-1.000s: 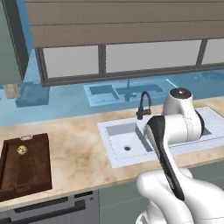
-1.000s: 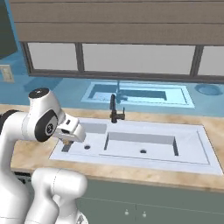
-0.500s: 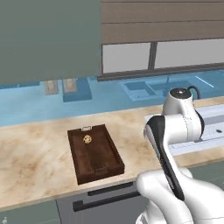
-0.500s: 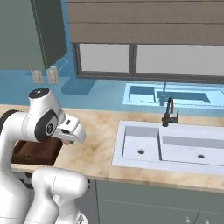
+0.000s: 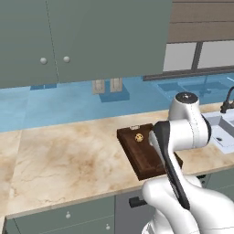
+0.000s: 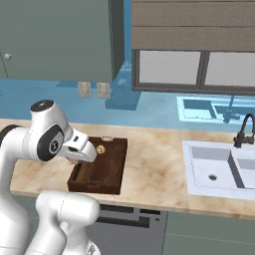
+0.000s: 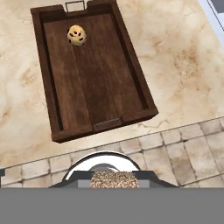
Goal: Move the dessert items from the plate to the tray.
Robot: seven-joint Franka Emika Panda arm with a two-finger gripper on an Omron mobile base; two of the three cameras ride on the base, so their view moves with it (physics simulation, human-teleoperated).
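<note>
Since the earlier frames my base has driven left until the tray (image 7: pixel 89 70) sits under my hand, pressed shut on what I cannot make out, while the speckled dessert piece (image 7: pixel 76 35) inside looks light, crumbly, best pinched gently across its sides.

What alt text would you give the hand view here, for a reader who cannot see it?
Looking down on a dark wooden tray lying on a marbled beige counter, with one small tan cookie with dark specks near the tray's far end by its metal handle. Grey floor tiles run below the counter's edge, and something brown and speckled sits at the frame's bottom.
</note>
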